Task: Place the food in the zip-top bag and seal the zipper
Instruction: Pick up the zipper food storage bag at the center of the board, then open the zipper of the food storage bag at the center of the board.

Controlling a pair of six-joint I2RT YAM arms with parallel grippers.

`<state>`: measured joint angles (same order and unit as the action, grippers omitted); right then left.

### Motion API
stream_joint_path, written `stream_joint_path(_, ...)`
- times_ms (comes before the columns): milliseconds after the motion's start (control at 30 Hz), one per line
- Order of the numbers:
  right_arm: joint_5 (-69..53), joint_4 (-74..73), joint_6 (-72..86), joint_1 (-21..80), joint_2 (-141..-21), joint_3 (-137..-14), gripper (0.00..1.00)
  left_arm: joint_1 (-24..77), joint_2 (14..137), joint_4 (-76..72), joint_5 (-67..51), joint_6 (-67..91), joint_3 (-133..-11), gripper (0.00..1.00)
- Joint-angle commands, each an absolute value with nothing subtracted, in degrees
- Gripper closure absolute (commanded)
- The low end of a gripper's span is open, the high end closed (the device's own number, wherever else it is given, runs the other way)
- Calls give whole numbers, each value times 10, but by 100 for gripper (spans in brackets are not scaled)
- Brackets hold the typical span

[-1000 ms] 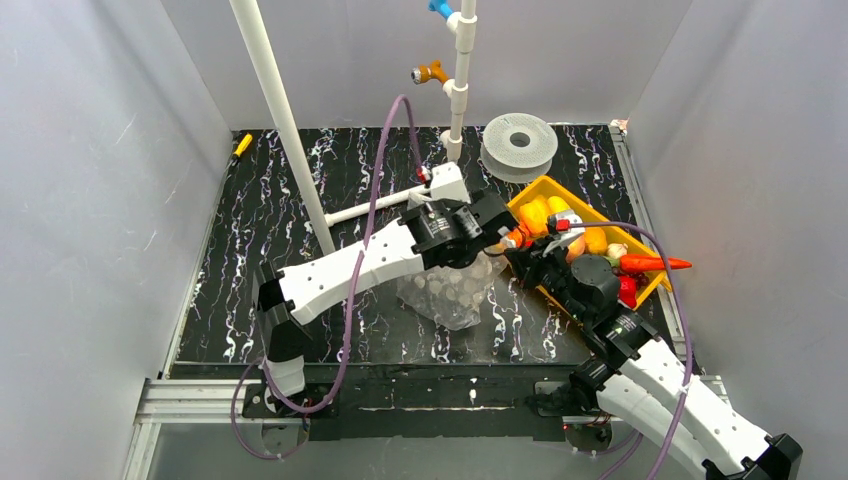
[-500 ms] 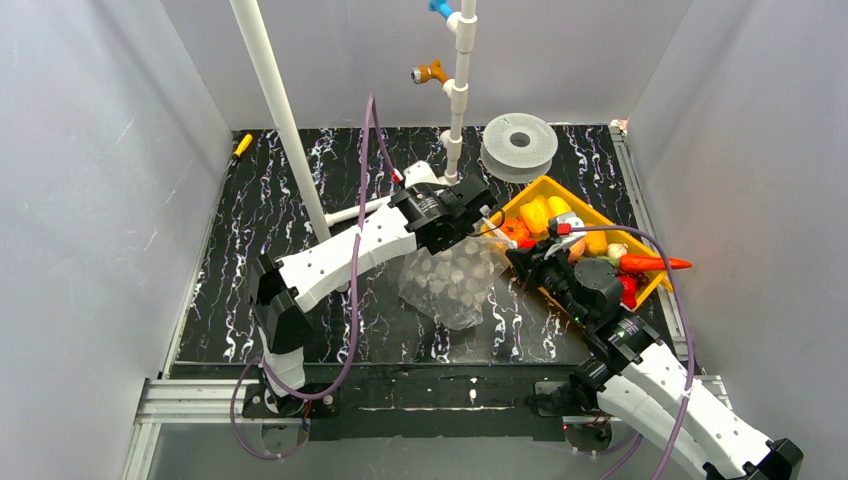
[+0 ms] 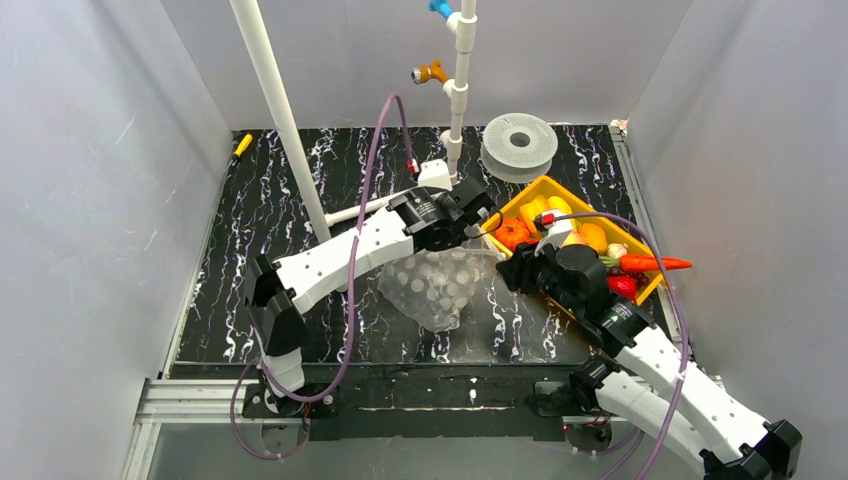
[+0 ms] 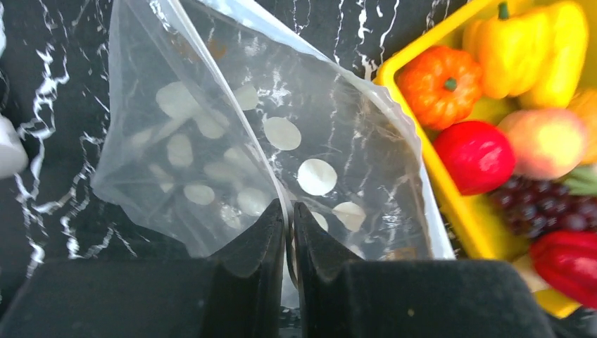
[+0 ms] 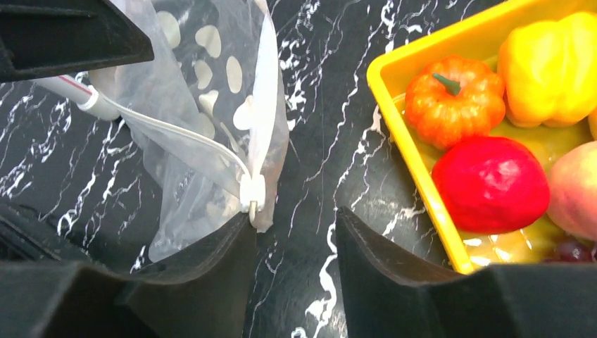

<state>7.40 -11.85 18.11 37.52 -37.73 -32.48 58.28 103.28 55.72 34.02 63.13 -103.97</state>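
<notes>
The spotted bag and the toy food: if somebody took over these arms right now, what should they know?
Left fingers: shut, pinching the zip-top bag at its mouth edge.
Right fingers: open, holding nothing, next to the zipper slider.
The food lies in the yellow tray beside the bag; no piece shows inside the bag.
Done: bag gripped, mouth unsealed.
Left: load the food, then seal the zipper.
</notes>
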Motion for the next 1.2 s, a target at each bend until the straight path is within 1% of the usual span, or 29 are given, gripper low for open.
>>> stream_joint_path(0,46,-205,214,377,-379,-392,43,580,956,475,322,418,-974,93)
stream_joint_path(67,26,-234,219,376,-379,-415,39,579,929,459,306,382,-946,94)
stream_joint_path(167,1,-265,228,376,-382,-451,28,578,895,446,291,344,-915,95)
stream_joint_path(300,-49,-303,242,376,-407,-507,22,578,870,444,276,320,-892,98)
stream_joint_path(433,-93,-300,258,376,-427,-528,11,578,851,433,262,306,-875,100)
stream_joint_path(500,-89,-296,271,376,-441,-529,10,579,844,429,256,307,-868,100)
stream_joint_path(567,-91,-295,287,376,-456,-531,12,578,836,422,251,310,-861,100)
stream_joint_path(667,-132,-259,321,376,-474,-522,21,578,829,414,242,317,-853,100)
stream_joint_path(700,-149,-238,335,376,-476,-513,22,578,828,413,240,320,-852,100)
stream_joint_path(833,-198,-134,396,370,-480,-474,23,578,826,408,231,325,-846,100)
stream_joint_path(933,-242,-86,429,338,-488,-455,24,577,823,407,222,329,-840,100)
stream_joint_path(1000,-303,-35,459,305,-503,-435,30,578,820,404,215,331,-836,100)
stream_joint_path(1100,-400,52,498,254,-538,-416,44,578,815,399,206,333,-831,100)
stream_joint_path(1167,-436,95,511,233,-556,-399,47,578,812,397,205,334,-830,100)
